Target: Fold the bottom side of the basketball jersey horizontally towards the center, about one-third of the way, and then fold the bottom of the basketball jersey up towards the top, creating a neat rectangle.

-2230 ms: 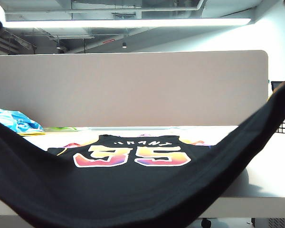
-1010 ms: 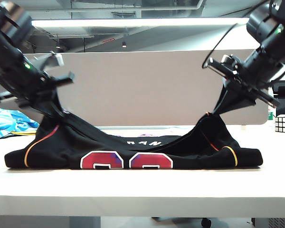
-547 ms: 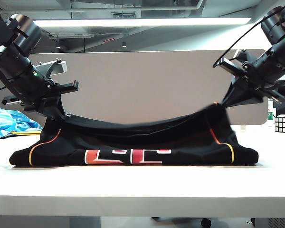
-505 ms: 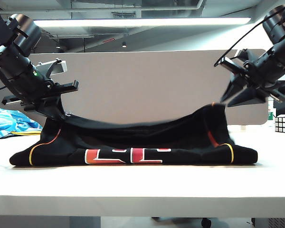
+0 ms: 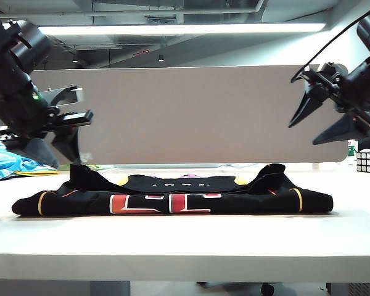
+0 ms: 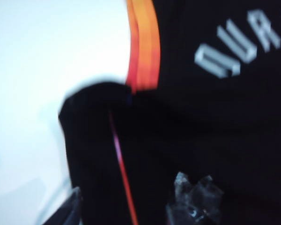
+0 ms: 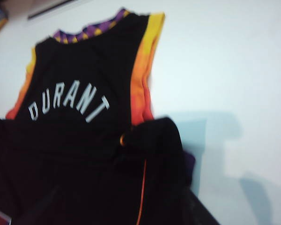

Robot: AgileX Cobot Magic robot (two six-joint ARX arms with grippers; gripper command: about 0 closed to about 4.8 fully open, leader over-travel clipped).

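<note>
The black basketball jersey [image 5: 172, 196] lies folded into a low flat band on the white table [image 5: 185, 237], with red number parts along its front edge. My left gripper [image 5: 60, 158] hangs open just above the jersey's left end and holds nothing. My right gripper [image 5: 303, 134] stands open higher up, above the right end, clear of the cloth. The left wrist view shows the jersey [image 6: 201, 122] with its orange trim under the open left gripper [image 6: 126, 211]. The jersey [image 7: 79, 140] with white DURANT lettering fills the right wrist view, lying beneath the right gripper [image 7: 122, 216].
A light blue cloth [image 5: 6, 164] lies at the table's far left. A Rubik's cube [image 5: 369, 160] stands at the far right. A grey partition panel [image 5: 191, 117] closes off the back of the table.
Both grippers opened and let go of the jersey's lifted edge. The cloth dropped flat onto the fold. The right gripper stayed above it.
</note>
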